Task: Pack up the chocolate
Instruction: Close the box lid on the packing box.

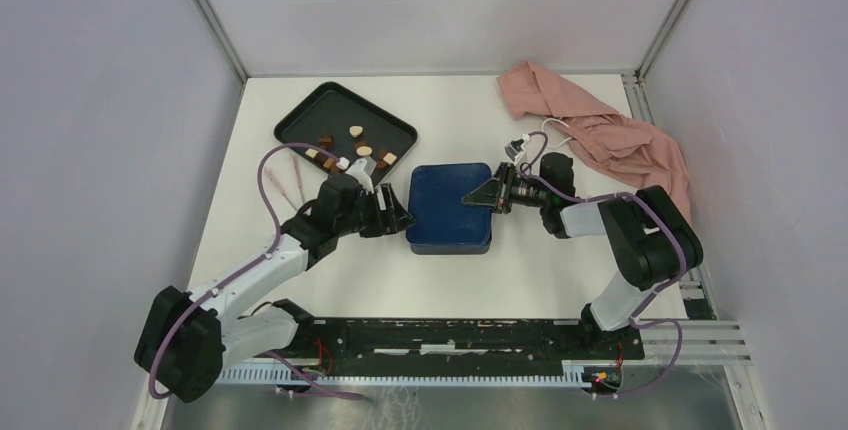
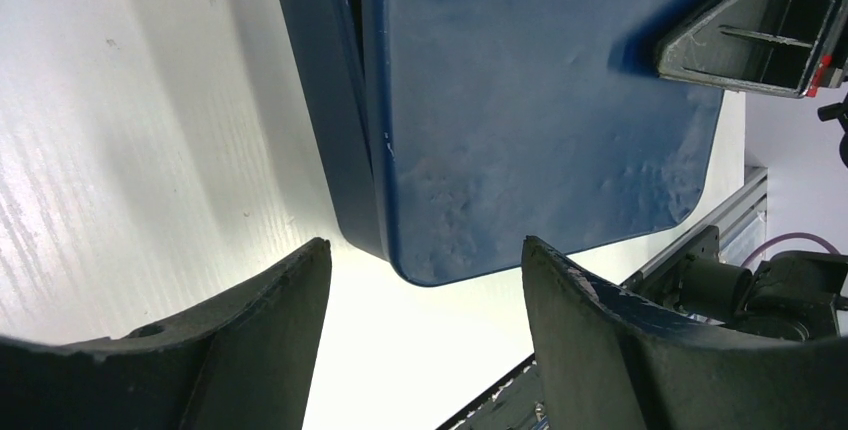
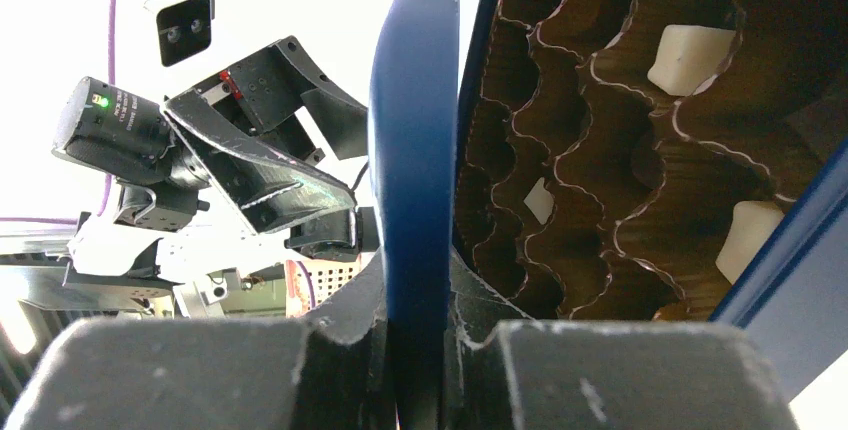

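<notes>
Several small chocolate pieces [image 1: 352,150], brown and cream, lie on the black tray [image 1: 300,110] at the back left. More cream pieces [image 3: 690,55] sit in the brown paper cells of the dark blue box [image 1: 450,208]. My right gripper [image 1: 478,195] is shut on the right edge of the box's blue lid [image 3: 415,100], which stands slightly raised off the base [image 2: 320,100]; its jaws [image 3: 415,290] pinch the lid's rim. My left gripper [image 1: 400,215] is open and empty at the box's left side, its fingers astride the near corner [image 2: 425,245].
A crumpled pink cloth [image 1: 600,125] lies at the back right. A white cable and plug [image 1: 520,145] lie beside the right wrist. The black rail [image 1: 450,335] runs along the near edge. Grey walls enclose three sides.
</notes>
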Robot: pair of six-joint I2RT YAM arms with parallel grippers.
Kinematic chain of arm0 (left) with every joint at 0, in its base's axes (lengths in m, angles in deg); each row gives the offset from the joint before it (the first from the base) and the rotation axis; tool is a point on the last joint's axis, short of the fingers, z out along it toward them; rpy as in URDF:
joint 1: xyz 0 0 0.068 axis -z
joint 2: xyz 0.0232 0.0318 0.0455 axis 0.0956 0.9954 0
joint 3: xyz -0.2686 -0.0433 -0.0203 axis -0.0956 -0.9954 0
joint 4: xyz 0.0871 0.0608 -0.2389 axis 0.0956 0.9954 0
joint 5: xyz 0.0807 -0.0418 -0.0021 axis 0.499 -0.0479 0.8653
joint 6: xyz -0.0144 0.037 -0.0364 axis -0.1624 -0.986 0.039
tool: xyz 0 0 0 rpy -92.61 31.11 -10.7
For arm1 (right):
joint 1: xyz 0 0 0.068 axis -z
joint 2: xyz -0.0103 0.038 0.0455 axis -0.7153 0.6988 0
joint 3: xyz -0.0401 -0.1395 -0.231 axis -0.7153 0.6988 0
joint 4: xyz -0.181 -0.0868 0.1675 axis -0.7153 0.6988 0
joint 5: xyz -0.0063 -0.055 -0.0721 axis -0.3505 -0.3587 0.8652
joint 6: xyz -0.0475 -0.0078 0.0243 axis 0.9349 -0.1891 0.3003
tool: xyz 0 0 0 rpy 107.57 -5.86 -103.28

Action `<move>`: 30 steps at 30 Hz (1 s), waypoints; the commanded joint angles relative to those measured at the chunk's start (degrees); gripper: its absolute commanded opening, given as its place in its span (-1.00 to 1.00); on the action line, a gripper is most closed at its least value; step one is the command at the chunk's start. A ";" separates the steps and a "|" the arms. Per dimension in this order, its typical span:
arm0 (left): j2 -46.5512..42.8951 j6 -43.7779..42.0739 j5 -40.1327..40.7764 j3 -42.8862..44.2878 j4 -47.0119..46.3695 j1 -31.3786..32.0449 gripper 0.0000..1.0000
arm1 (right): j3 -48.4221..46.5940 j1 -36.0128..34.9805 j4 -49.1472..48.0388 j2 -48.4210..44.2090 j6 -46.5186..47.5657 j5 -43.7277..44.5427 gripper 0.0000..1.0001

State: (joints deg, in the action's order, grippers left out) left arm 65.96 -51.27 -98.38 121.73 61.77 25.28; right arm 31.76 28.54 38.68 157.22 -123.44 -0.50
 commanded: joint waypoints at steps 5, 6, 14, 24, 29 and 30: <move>1.25 -2.26 -1.84 1.85 -2.57 0.95 0.50 | -2.29 0.55 1.88 0.66 3.19 0.45 -0.91; 1.41 -2.27 -1.89 1.79 -2.57 0.97 0.50 | -2.38 0.67 2.57 0.69 3.68 0.52 -0.91; 3.69 -2.52 -2.63 1.79 -3.43 1.20 0.41 | -2.39 1.48 3.35 0.43 4.43 0.72 -0.86; 10.42 -4.04 -3.09 5.23 -4.46 2.10 0.35 | -3.82 1.88 8.55 0.37 8.87 1.21 -0.50; 14.88 -5.01 -3.76 8.08 -4.48 2.91 0.31 | -4.60 2.44 12.11 -0.41 11.49 1.72 -0.43; 15.58 -5.26 -3.67 8.66 -4.17 2.98 0.31 | -4.93 2.64 13.69 -0.71 12.88 1.96 -0.37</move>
State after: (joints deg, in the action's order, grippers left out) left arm 79.16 -52.89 -101.00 126.59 59.60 27.59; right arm 29.40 30.44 48.91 157.61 -114.94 0.26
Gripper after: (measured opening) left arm 0.660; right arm 0.281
